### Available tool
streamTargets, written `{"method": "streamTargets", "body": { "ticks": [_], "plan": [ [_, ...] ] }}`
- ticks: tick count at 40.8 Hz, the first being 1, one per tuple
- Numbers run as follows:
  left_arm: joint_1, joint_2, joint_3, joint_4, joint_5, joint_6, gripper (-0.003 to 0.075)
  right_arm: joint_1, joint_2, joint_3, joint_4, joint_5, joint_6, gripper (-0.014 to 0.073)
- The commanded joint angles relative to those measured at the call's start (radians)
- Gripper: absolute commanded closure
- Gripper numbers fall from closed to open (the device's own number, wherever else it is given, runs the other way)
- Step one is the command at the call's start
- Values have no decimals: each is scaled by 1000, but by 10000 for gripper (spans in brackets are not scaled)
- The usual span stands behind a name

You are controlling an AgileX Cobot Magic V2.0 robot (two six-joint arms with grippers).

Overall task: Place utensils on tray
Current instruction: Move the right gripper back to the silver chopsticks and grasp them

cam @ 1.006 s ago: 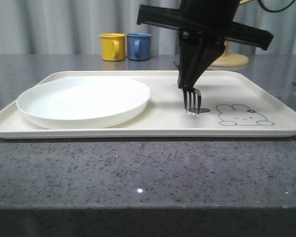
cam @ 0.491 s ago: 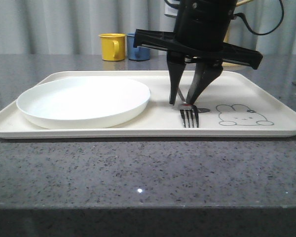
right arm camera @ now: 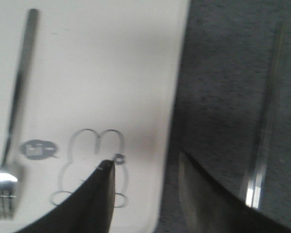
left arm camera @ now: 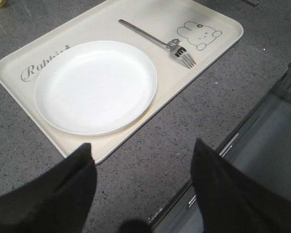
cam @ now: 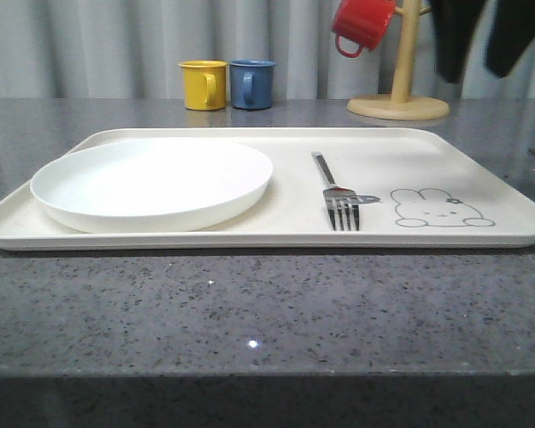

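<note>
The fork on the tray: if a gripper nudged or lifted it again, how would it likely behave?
The fork looks like thin polished metal, so probably stiff and light, and likely slippery between fingers. It lies flat on the smooth tray, so a sideways push would probably slide or pivot it, not roll it. Its low profile leaves little to grip, so a pinch across the slim handle seems safest.

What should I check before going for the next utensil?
1. Fork lies flat on the tray, beside the rabbit drawing: ok.
2. Plate sits on the tray, apart from the fork: ok.
3. Right gripper open and empty: ok.
4. Left gripper open and empty: ok.
5. Next utensil: a thin shiny piece lies on the counter off the tray; spoon or chopstick, cannot tell.
</note>
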Motion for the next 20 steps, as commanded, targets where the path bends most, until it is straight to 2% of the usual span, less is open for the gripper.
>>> {"method": "streamTargets", "body": {
  "ticks": [1, 11, 20],
  "plan": [
    [-8, 3, -24, -6, -69, -8, 310, -100, -68, 9, 15, 9, -123, 245],
    [-8, 3, -24, -6, -69, -8, 310, -339, -48, 56, 200, 34, -355, 245],
    [-8, 3, -24, -6, -69, -8, 310, -412, 5, 56, 217, 68, -403, 245]
  ]
}}
